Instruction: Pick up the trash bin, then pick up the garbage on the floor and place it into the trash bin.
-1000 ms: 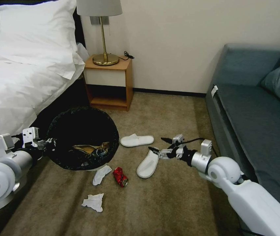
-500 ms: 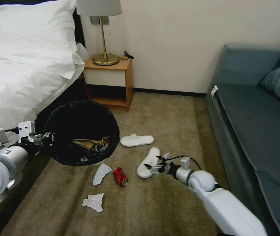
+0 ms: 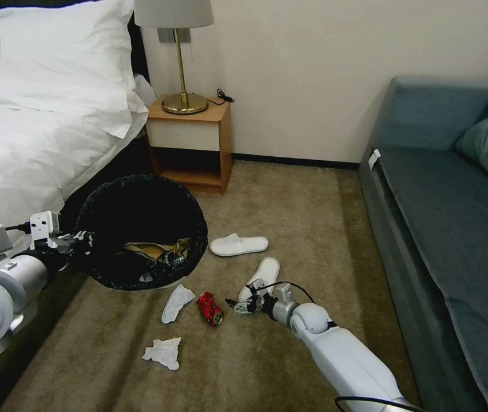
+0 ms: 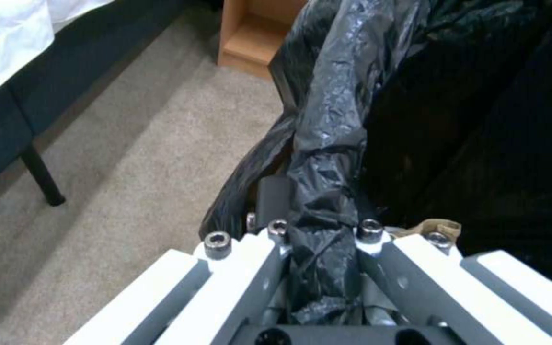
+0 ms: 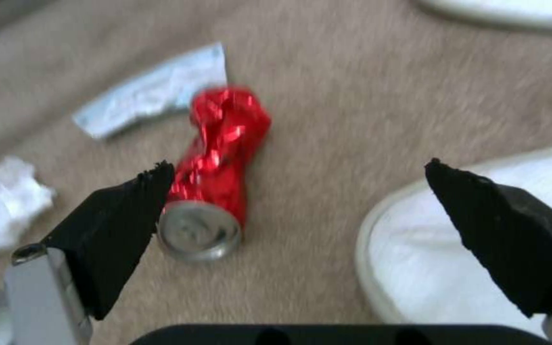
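Currently, my left pincer [image 4: 317, 268] is clamped on the bin [image 3: 141, 229] rim, holding it beside the bed [image 3: 32, 143]. Right pincer [image 3: 238, 306], fingers apart, sits low just beside the red can [image 3: 210, 309] on the floor. Risk: one fingertip [image 5: 129, 211] near the slipper [image 5: 455, 230] could snag it (or nudge the can away). Bin contents: brown paper, wrappers.
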